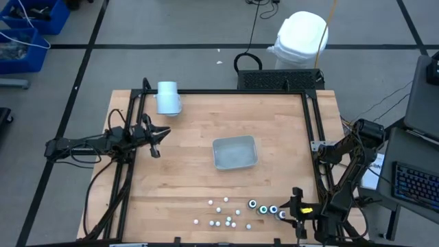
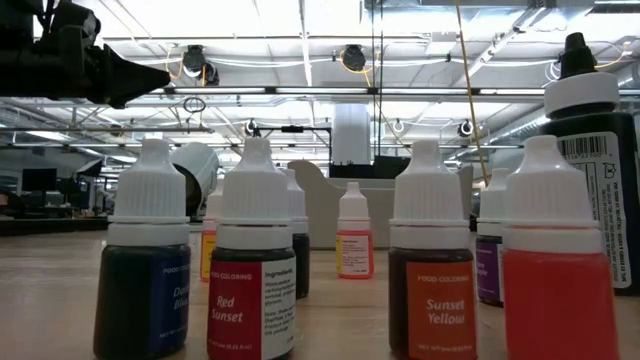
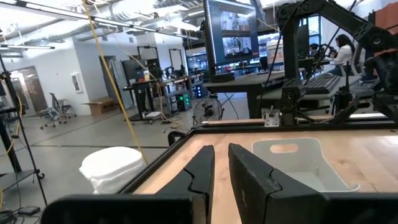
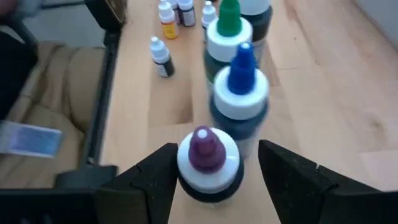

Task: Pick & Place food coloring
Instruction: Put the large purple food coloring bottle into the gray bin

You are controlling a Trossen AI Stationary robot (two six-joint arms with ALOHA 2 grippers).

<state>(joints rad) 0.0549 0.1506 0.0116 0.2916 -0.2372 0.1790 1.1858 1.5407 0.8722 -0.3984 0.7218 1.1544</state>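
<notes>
Right wrist view: right pincer (image 4: 214, 171) open around purple-capped food coloring bottle (image 4: 207, 163); left pincer (image 3: 221, 171) closed, empty.

Overhead looks steeply down at an angle; low camera sits level, close behind the bottles (image 2: 430, 265).

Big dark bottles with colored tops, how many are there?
4, in a row near the table's edge: the purple-topped bottle inside the open right gripper, the blue-topped bottle, the green-topped bottle and a fourth bottle beyond. None seem hidden.

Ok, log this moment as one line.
right gripper: open, straddling purple-capped bottle | left gripper: nearly shut, empty, waiting at left | tray: empty
</notes>
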